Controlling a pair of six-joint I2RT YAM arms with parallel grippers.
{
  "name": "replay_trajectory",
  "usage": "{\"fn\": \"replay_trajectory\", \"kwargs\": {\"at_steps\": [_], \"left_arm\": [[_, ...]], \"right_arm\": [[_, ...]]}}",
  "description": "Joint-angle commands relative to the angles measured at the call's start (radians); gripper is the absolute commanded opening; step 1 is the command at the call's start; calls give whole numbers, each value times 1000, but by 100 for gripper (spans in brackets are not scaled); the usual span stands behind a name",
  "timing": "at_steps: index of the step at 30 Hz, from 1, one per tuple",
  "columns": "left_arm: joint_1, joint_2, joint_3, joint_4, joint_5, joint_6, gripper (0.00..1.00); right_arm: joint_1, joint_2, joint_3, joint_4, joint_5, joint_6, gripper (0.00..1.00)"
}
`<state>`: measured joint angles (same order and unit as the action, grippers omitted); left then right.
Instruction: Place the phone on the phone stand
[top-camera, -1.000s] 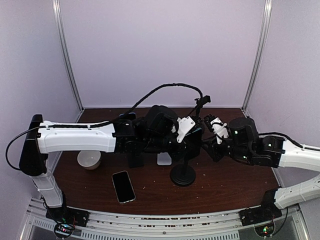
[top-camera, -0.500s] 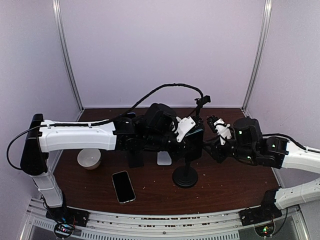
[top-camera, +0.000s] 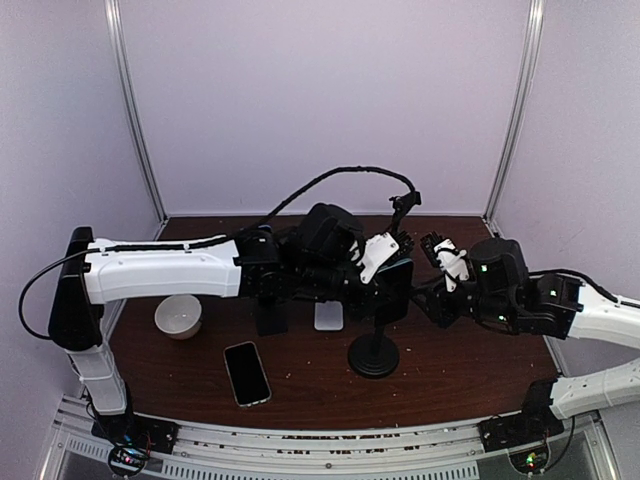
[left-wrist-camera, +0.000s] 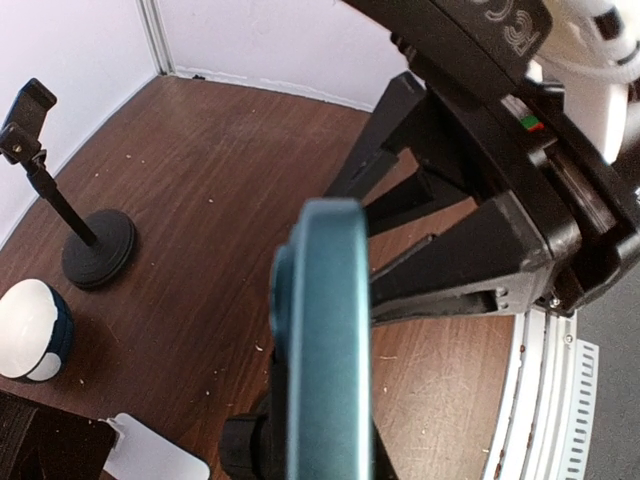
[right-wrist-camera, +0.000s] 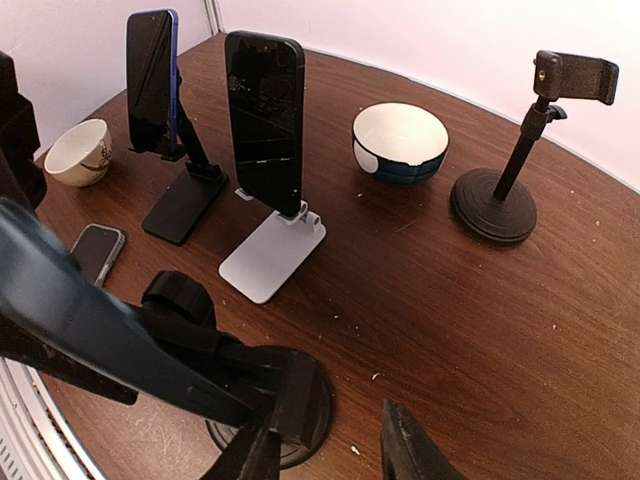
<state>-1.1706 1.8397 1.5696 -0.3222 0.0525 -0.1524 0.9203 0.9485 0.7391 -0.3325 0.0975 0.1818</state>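
Observation:
My left gripper (top-camera: 388, 272) is shut on a teal phone (top-camera: 398, 286). The phone (left-wrist-camera: 322, 340) shows edge-on in the left wrist view, upright above the table. It sits against the clamp arm of a black phone stand (top-camera: 373, 355) with a round base. In the right wrist view the phone (right-wrist-camera: 70, 315) lies along that clamp (right-wrist-camera: 300, 395). My right gripper (right-wrist-camera: 330, 455) is open, its left finger beside the clamp's end block and nothing between the fingers. From above, the right gripper (top-camera: 424, 294) is just right of the stand.
A dark phone (top-camera: 246, 372) lies flat at the front left, near a white cup (top-camera: 178, 317). Behind stand a white stand holding a black phone (right-wrist-camera: 265, 120), a black stand holding a blue phone (right-wrist-camera: 152, 80), a white-and-blue bowl (right-wrist-camera: 400, 140) and a second pole stand (right-wrist-camera: 510, 170).
The right gripper's jaws have opened wider and the arm has drawn slightly right. The left arm, the phone and the stand have shifted a little to the right.

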Motion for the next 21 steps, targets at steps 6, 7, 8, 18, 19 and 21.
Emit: {"fn": "replay_trajectory", "kwargs": {"at_steps": [6, 7, 8, 18, 19, 21], "left_arm": [[39, 77, -24, -282, -388, -39, 0], [39, 76, -25, -286, -396, -38, 0], [38, 76, -26, -287, -405, -37, 0], [38, 49, -60, -222, -332, -1, 0], [38, 38, -67, -206, -323, 11, 0], [38, 21, -74, -179, -319, 41, 0]], "right_arm": [[19, -1, 89, -289, -92, 70, 38], [19, 1, 99, -321, -99, 80, 39], [20, 3, 108, -355, -100, 93, 39], [17, -34, 116, -451, -120, 135, 39], [13, -40, 116, -441, -129, 134, 40], [-8, -53, 112, -413, -163, 130, 40]]}}
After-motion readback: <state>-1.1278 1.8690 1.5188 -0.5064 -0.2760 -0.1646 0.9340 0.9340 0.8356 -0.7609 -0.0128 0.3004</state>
